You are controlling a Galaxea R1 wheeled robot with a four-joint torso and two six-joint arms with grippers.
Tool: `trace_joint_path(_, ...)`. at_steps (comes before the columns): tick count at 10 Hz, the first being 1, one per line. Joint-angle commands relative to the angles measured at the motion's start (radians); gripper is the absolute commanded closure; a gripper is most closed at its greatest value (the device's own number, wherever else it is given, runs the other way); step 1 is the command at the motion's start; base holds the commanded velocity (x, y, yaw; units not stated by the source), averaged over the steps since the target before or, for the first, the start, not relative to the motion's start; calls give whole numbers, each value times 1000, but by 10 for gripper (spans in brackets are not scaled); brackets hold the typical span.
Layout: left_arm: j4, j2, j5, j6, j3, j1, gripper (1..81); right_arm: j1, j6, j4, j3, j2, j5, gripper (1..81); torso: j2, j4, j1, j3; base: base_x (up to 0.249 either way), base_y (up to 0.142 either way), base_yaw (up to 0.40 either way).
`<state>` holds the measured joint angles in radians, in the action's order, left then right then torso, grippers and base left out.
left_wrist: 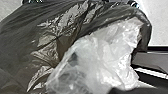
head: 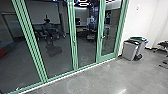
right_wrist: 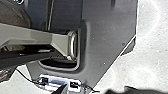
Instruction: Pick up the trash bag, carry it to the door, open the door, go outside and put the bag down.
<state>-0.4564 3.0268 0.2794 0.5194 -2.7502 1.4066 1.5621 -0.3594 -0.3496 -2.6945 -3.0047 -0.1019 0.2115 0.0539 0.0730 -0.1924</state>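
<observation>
A dark, shiny trash bag (left_wrist: 22, 45) spreads across much of the left wrist view, with crumpled clear plastic (left_wrist: 100, 55) in front of it, close to the camera. The left gripper's hold on the bag cannot be made out. Green-framed glass doors (head: 73, 45) stand ahead in the head view, their panels closed, with small handles on the frames. At the left edge of the right wrist view is a dark, rounded surface (right_wrist: 13, 15) that may be part of the bag.
A grey bin (head: 130, 51) with a second, green-topped bin (head: 138, 39) beside it stands against the white wall right of the doors. Chairs (head: 162, 46) show at the far right. Grey floor (head: 100, 80) lies before the glass, which reflects a dark robot shape.
</observation>
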Motion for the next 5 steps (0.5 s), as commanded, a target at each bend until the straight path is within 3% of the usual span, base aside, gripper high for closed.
trace_joint_path(1,-2,-3,80,4,1,-54,811,-35,0,-5,4,1,-59,10,0,0,0,0,137,-139,0)
trace_joint_path(5,-2,-5,80,4,1,-54,811,-36,2,-6,6,1,-59,10,0,0,0,0,139,-139,0)
